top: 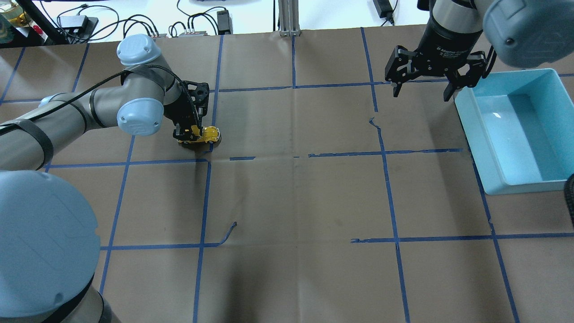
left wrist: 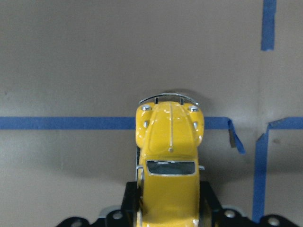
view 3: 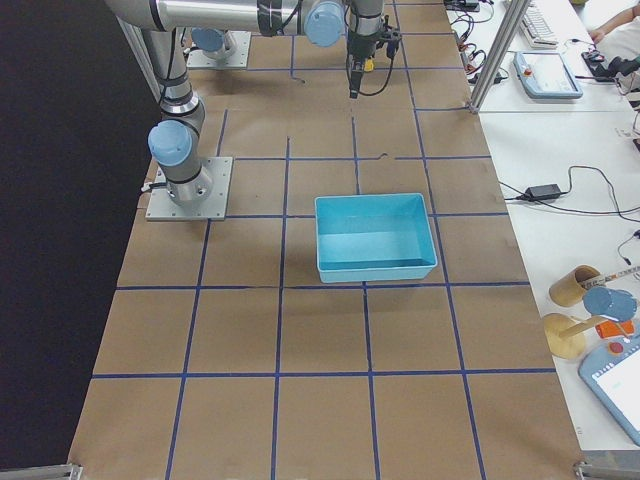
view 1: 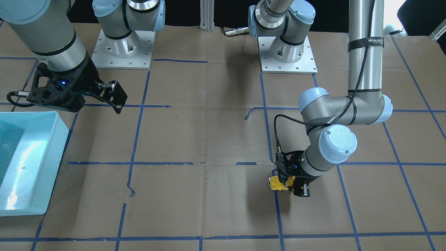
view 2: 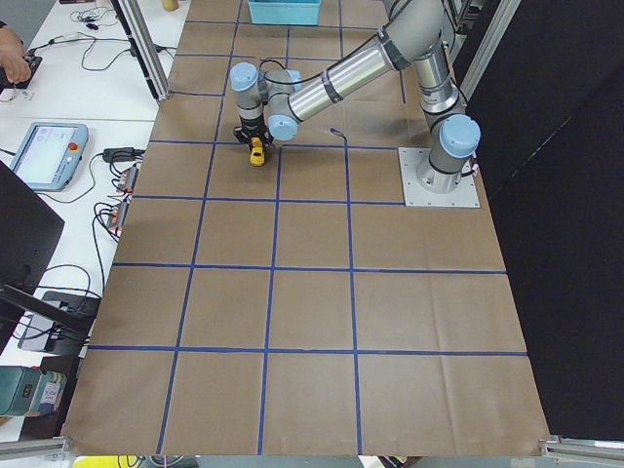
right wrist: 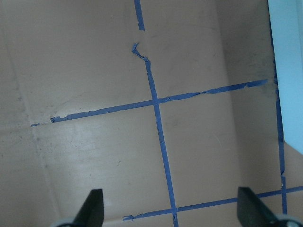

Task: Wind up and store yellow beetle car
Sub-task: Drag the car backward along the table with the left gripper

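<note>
The yellow beetle car (left wrist: 169,142) sits at table level on the brown paper, over a blue tape line, its hood pointing away from the wrist camera. My left gripper (left wrist: 169,208) is shut on the yellow beetle car, with a black finger (left wrist: 211,202) pressed to each flank of the rear half. The overhead view shows the car (top: 207,134) sticking out of the left gripper (top: 190,134) toward the table's middle. In the front-facing view the car (view 1: 276,183) is partly hidden under that wrist. My right gripper (top: 421,95) hangs open and holds nothing, beside the bin's near-left corner.
A light blue plastic bin (top: 476,139) stands on the robot's right side of the table, its rim (view 1: 52,164) also visible in the front-facing view. Blue tape lines grid the brown paper. Both arm bases (view 1: 287,52) are bolted at the robot's edge.
</note>
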You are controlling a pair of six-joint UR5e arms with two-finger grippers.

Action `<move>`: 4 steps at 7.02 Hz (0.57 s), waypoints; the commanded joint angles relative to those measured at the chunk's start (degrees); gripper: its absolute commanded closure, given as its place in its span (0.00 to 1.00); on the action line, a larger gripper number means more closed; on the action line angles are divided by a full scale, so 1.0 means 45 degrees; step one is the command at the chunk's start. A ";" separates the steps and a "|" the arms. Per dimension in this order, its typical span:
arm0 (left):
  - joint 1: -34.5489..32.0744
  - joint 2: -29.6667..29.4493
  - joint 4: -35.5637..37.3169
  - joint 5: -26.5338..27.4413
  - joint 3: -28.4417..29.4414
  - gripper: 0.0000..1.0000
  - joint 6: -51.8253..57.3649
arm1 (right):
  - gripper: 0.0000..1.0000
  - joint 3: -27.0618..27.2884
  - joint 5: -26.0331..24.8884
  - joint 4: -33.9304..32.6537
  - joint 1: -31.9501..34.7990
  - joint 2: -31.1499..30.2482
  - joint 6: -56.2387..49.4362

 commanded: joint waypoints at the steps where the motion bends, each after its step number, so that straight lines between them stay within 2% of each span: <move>1: 0.0214 0.0013 -0.0021 -0.0006 -0.0009 1.00 0.0191 | 0.00 0.0011 0.0000 -0.0001 0.0000 0.0029 0.0002; 4: 0.0428 0.0072 -0.0021 -0.0006 -0.0009 1.00 0.0288 | 0.00 0.0031 0.0020 -0.0059 0.0000 0.0049 -0.0037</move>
